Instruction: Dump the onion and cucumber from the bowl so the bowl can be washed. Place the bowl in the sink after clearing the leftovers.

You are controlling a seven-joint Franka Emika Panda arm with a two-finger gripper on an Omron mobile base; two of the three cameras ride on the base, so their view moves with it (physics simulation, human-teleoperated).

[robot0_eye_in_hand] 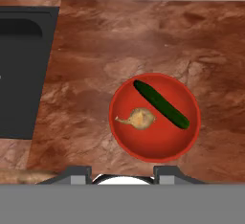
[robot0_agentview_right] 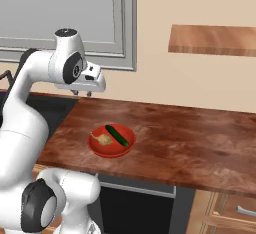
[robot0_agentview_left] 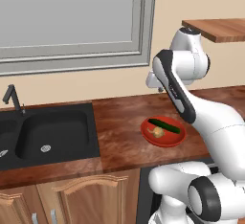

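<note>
A glossy red bowl [robot0_agentview_left: 164,142] [robot0_agentview_right: 111,151] [robot0_eye_in_hand: 158,145] rests on the wooden counter, right of the sink [robot0_agentview_left: 48,133] [robot0_eye_in_hand: 24,70]. Inside it a dark green cucumber [robot0_agentview_left: 165,125] [robot0_agentview_right: 116,135] [robot0_eye_in_hand: 161,104] lies slantwise beside a small tan onion [robot0_agentview_left: 156,132] [robot0_agentview_right: 102,139] [robot0_eye_in_hand: 139,118]. My gripper [robot0_agentview_left: 161,89] [robot0_agentview_right: 82,94] [robot0_eye_in_hand: 122,173] hangs well above the counter, roughly over the bowl and slightly to its left. It points down, open, with nothing between its fingers. In the hand view the bowl sits a little right of centre.
A dark angular faucet [robot0_agentview_left: 13,98] stands at the sink's back left. A wooden shelf [robot0_agentview_left: 220,29] [robot0_agentview_right: 212,40] juts from the wall at upper right. A window [robot0_agentview_left: 72,17] spans the wall above the sink. Brown counter [robot0_agentview_right: 200,138] stretches to the right of the bowl.
</note>
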